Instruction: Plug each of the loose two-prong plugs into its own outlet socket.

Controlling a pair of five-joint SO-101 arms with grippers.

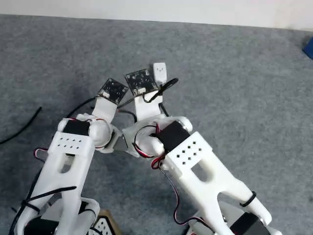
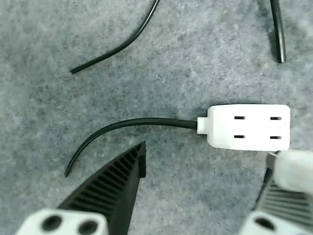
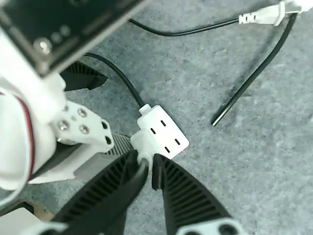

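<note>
The right pincer (image 3: 146, 160) is clamping a white two-prong plug (image 3: 140, 147) well above the outlet block (image 3: 164, 132); the prongs are hidden, and the plug is not yet seated. The block is lying flat on the bench (image 3: 254, 161), slots facing upward, its long axis continuing the line of its black cord (image 3: 117, 78). The next move likely calls for aligning the prongs over one slot pair, then pressing down. The left pincer (image 2: 208, 161) is standing with its fingers apart beside the block; a second plug (image 3: 264, 15) is lying well apart.

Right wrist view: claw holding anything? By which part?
The right claw is shut on the white plug, pinching its rear end; the plug's front is well above the outlet block.
</note>
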